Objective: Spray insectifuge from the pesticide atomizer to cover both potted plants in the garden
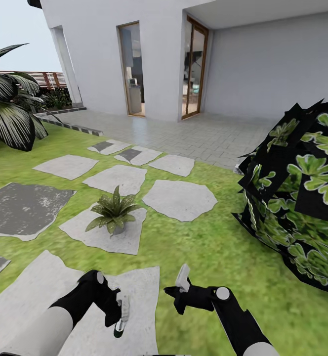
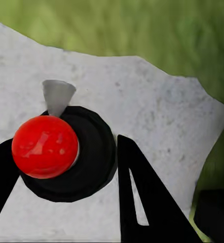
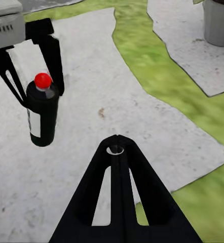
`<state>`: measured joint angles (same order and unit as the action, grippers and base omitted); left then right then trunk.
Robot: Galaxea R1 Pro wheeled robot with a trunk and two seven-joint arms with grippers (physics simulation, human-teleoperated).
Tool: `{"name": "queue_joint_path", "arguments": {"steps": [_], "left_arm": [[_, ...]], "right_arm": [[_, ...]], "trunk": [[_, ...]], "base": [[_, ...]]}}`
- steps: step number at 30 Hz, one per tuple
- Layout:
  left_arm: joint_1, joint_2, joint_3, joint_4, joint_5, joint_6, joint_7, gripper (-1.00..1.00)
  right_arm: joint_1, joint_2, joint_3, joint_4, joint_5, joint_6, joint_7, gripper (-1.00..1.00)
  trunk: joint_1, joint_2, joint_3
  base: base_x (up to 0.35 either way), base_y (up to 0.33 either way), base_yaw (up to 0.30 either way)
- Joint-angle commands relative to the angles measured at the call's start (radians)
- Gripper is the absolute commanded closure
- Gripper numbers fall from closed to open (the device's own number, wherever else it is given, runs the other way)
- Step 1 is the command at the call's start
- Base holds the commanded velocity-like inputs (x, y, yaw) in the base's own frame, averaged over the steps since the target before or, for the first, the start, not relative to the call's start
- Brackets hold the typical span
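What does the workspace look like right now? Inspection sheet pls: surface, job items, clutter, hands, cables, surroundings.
Surface: green lawn with flat grey stepping stones.
Job's things: pesticide atomizer, dark bottle with red top and white label, held off the ground in the left hand; one potted plant on a stepping stone ahead.
Clutter: nothing seen.
Hands: left hand shut on the atomizer; right hand shut, empty.
Cables: nothing seen.
Surroundings: big dark leafy bush to the right, striped-leaf plant far left, white house with paved terrace ahead, brown fence behind.
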<state>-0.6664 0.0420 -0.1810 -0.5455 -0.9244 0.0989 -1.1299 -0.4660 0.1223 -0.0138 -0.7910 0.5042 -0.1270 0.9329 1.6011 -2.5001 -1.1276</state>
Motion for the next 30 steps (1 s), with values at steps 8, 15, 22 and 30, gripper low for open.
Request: {"name": "queue_joint_path", "arguments": {"steps": [8,15,22,30], "left_arm": [[0.032,0.103,-0.001,0.005,0.007,-0.013,0.029,1.0],[0.041,0.141,0.09,0.019,0.077,-0.012,0.213,1.0],[0.066,0.136,0.392,0.15,0.282,-0.018,0.531,1.0],[0.249,0.124,0.532,0.178,0.565,-0.28,0.9,1.0]], "right_arm": [[0.0,-0.006,-0.002,0.001,0.013,-0.01,-0.002,-1.0],[0.0,-0.018,-0.01,0.046,0.013,-0.011,-0.08,-1.0],[0.002,-0.072,-0.011,0.346,0.004,-0.048,-0.557,-1.0],[0.006,-0.088,-0.011,0.721,-0.002,-0.384,-1.162,-1.0]], "trunk": [[0.0,0.0,-0.001],[0.0,0.0,-0.001],[0.0,0.0,-0.001],[0.0,0.0,-0.001]], "base": [[0.0,0.0,0.0],[0.0,0.0,0.0],[0.0,0.0,0.0],[0.0,0.0,0.0]]}}
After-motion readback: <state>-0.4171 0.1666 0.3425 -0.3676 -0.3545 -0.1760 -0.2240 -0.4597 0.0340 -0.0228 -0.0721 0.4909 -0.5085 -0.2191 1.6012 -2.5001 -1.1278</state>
